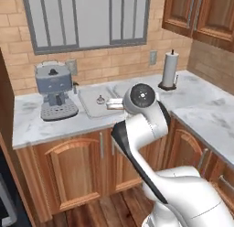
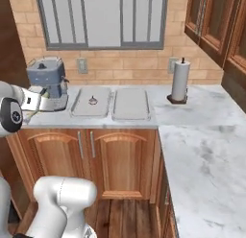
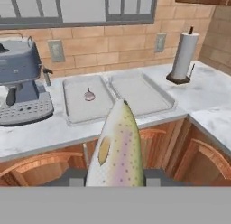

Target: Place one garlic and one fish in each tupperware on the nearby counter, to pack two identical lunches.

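In the hand view my gripper (image 3: 115,179) is shut on a fish (image 3: 118,144), silvery-tan with a speckled pinkish flank, its tip aimed at the counter (image 3: 40,137). Two pale translucent tupperware trays lie side by side on the marble. The left tupperware (image 3: 76,109) (image 2: 81,107) (image 1: 89,108) holds one garlic (image 3: 89,95) (image 2: 92,101) (image 1: 99,100). The right tupperware (image 3: 140,93) (image 2: 130,103) has nothing in it. The gripper hangs in front of the counter's edge, short of both trays. The second garlic and second fish are out of view.
A blue-grey coffee machine (image 3: 20,78) (image 2: 46,78) stands left of the trays, and a paper towel holder (image 3: 182,56) (image 2: 180,81) to their right. The counter turns a corner and runs toward me on the right. Brown cabinet doors sit below, wall cabinets above right.
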Tool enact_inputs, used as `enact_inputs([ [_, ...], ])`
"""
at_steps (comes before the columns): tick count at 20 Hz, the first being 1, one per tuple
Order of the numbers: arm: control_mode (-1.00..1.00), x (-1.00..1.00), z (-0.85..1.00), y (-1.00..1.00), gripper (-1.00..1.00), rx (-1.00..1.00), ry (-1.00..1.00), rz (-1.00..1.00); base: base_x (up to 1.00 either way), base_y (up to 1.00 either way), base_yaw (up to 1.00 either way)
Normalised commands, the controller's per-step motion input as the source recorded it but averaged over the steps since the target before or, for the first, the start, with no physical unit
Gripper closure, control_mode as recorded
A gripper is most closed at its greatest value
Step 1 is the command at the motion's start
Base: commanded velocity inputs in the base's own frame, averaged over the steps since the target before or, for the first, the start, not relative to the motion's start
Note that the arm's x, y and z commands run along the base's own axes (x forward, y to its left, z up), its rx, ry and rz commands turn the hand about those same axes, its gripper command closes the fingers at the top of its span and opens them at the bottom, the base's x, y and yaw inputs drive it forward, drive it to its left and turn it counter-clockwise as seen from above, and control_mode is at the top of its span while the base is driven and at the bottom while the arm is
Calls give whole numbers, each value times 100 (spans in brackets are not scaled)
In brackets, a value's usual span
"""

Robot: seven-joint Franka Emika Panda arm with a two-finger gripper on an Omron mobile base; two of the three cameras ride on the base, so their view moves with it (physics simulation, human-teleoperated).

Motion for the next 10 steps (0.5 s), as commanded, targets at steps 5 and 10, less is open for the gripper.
enact_inputs([
  [5,100,0,0,0,100,0,0,0,100,-34,25],
  [10,100,0,0,0,100,0,0,0,100,-50,13],
])
